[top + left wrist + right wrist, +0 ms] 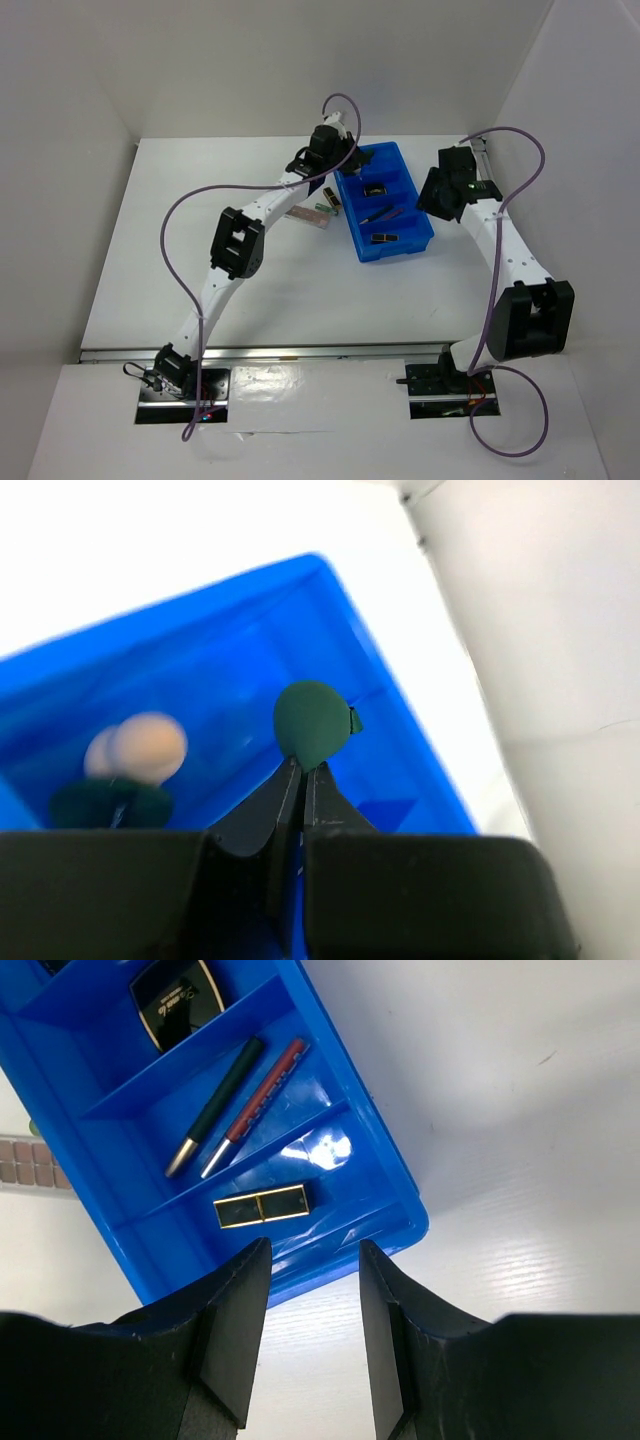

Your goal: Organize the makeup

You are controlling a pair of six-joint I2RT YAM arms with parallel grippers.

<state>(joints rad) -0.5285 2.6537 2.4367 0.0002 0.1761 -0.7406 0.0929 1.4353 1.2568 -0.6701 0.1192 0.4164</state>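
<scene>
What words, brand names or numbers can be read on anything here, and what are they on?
No text here can be read.
Dark square compact: pale lettering on its lid, too small and blurred to read.
Lipstick tube: no writing shows.
Blue tray: no label or number shows.

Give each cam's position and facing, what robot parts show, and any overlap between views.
Top external: above and behind the bases, looking down on the table; both arms show, reaching to the blue tray.
Left wrist: on the left arm, looking into the tray at a dark green rounded object; left gripper shows, nearly closed.
Right wrist: over the tray's corner, looking down; right gripper shows, open.
Shared: top and right wrist both show the black-and-gold lipstick.
</scene>
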